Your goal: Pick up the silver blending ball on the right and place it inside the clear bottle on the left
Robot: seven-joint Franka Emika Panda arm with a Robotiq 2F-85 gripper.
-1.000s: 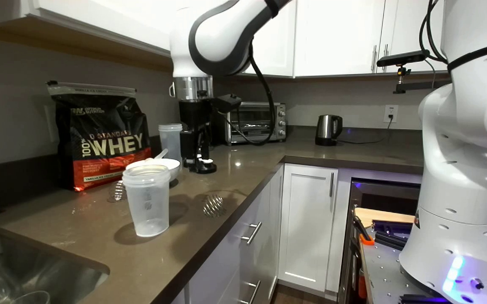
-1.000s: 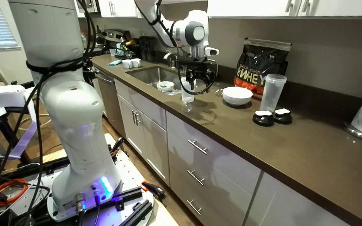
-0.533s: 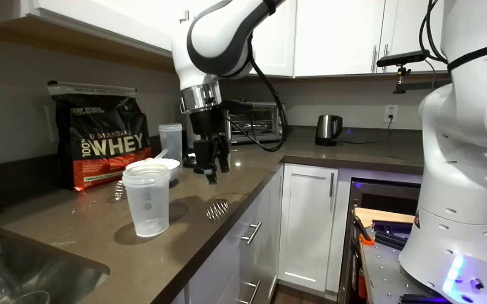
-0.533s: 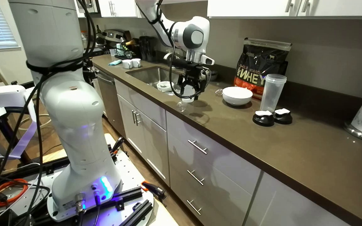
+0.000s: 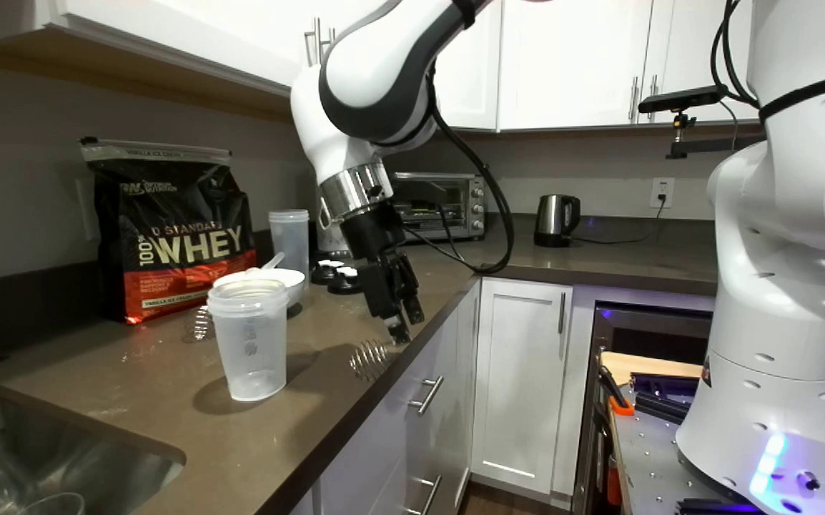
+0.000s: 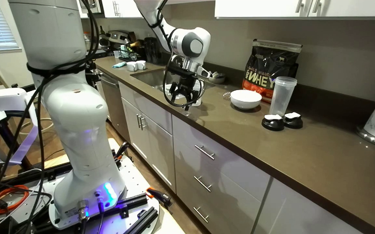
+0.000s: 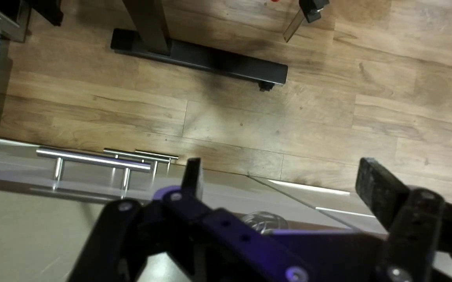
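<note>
The silver blending ball (image 5: 369,360) lies on the counter near its front edge. It also shows in the wrist view (image 7: 264,221), low between the fingers and partly hidden by the gripper. The clear bottle (image 5: 249,350) stands upright and open to the left of the ball; in an exterior view the arm mostly hides it (image 6: 198,101). My gripper (image 5: 408,325) is tilted above the counter's front edge, just behind and above the ball in that view. In the wrist view the gripper's (image 7: 280,164) fingers stand wide apart with nothing held. I cannot tell whether a finger touches the ball.
A second wire ball (image 5: 200,325) and a white bowl (image 6: 246,99) stand near the whey bag (image 5: 169,236). A second translucent bottle (image 6: 283,96) and black-and-white lids (image 6: 272,123) are close by. The sink (image 5: 62,458) borders the counter. Drawer handles (image 5: 425,395) stick out below its edge.
My gripper has tilted and moved toward the counter's front edge, coming closer to the ball. The ball has shifted slightly toward that edge. The bottle has not moved.
</note>
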